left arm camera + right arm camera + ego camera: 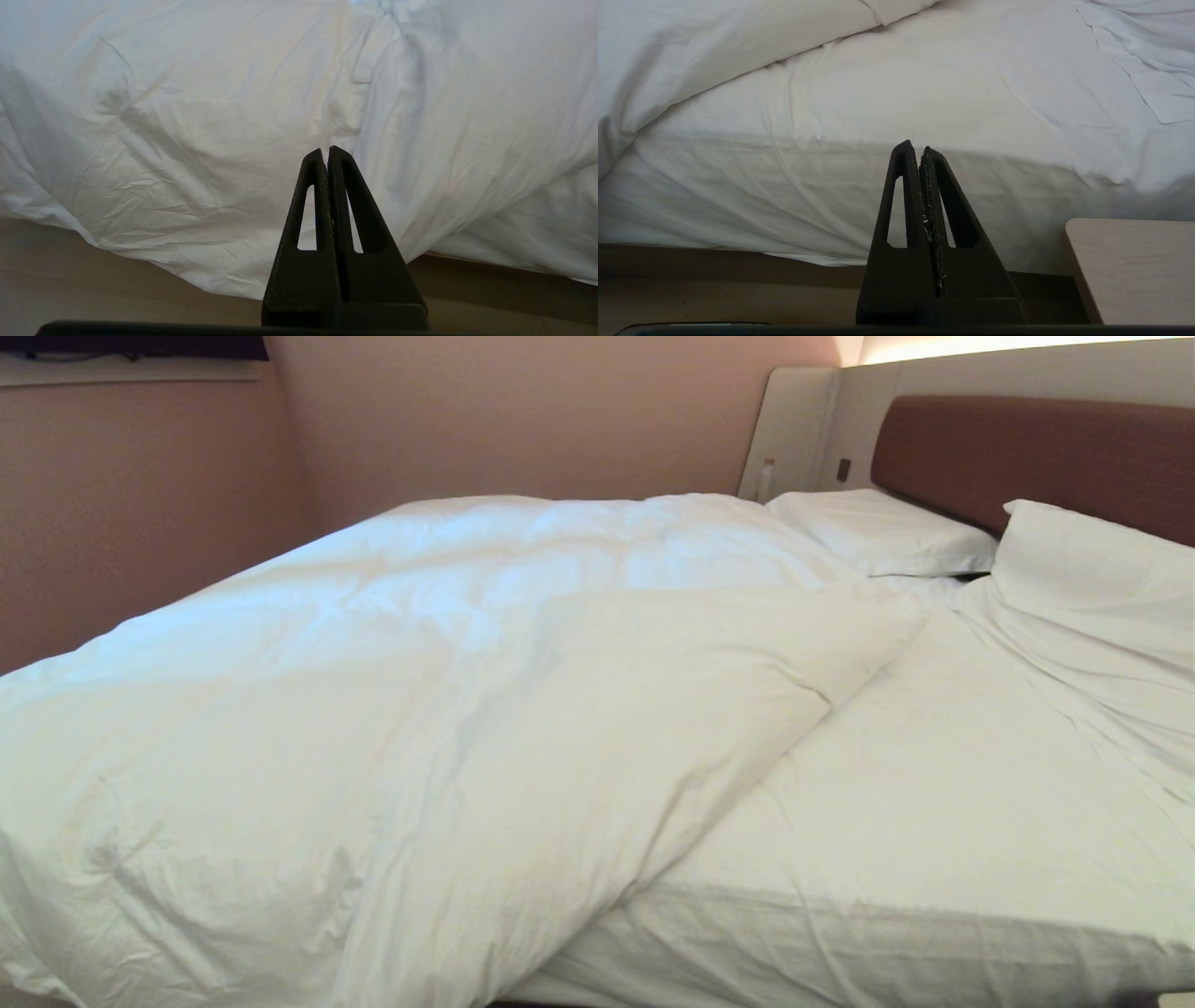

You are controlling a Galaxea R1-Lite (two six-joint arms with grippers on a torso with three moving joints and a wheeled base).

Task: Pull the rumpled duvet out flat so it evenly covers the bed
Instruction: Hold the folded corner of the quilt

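The duvet lies bunched over the bed's far and left part, one corner folded back diagonally, leaving bare sheet toward the headboard and two pillows. The left gripper, jaws pressed together and holding nothing, points at the duvet's hanging edge, apart from it. The right gripper, jaws likewise together, faces the bed's bare side beside a wooden table.

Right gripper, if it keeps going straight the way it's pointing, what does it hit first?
Most likely the sheeted side of the bed. The right gripper, shut and empty, points at the mattress edge, beyond the duvet fold. How big the gap is can't be judged.
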